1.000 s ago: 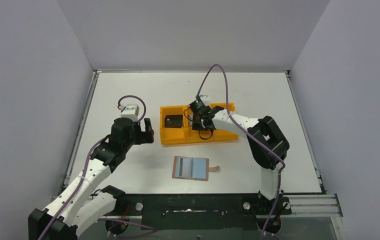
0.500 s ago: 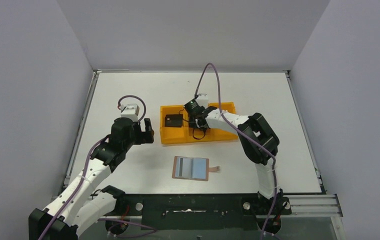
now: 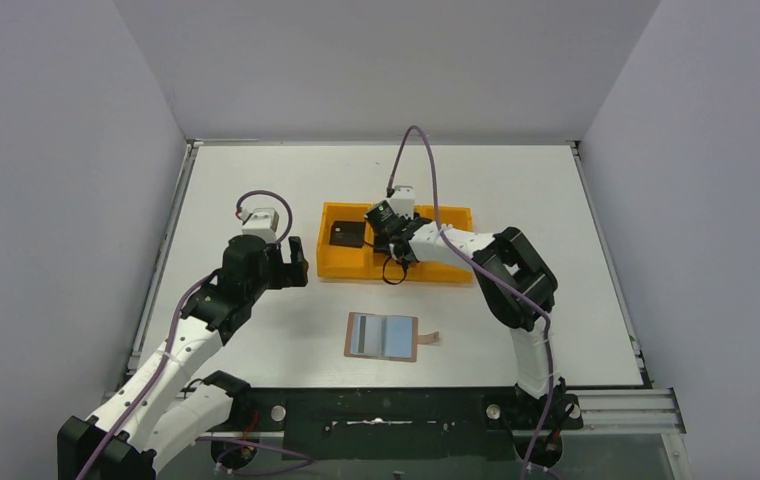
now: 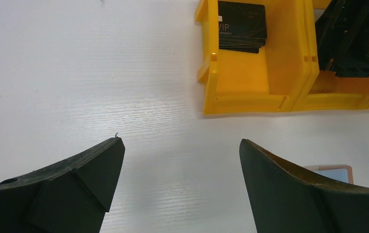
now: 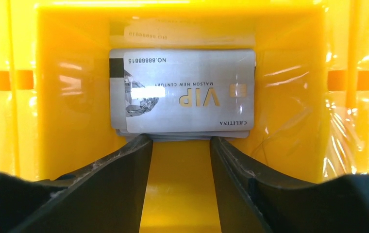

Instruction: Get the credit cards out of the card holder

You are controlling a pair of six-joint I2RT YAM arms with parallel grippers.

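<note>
The card holder [image 3: 383, 336] lies open and flat on the table, grey-blue inside up; its corner [image 4: 335, 172] shows in the left wrist view. Black credit cards [image 3: 346, 233] [image 4: 241, 24] are stacked in the left compartment of the orange tray [image 3: 436, 272]. A stack of silvery credit cards [image 5: 182, 97] lies in the middle compartment. My right gripper [image 3: 388, 238] [image 5: 180, 141] is low in that compartment, open, with only yellow floor between its fingers and its tips at the stack's near edge. My left gripper [image 3: 291, 262] [image 4: 180, 143] hovers wide open left of the tray, holding nothing.
The tray's yellow walls [image 5: 25, 97] close in on both sides of the right gripper. The right arm [image 3: 516, 270] arches over the tray's right end and hides that compartment. Grey walls border the white table [image 3: 256, 180] on three sides.
The right gripper's jaws have spread apart, leaving a silvery card on the stack. It has moved slightly left and further back, and the tray has shifted to lie squarer. The left arm is still.
</note>
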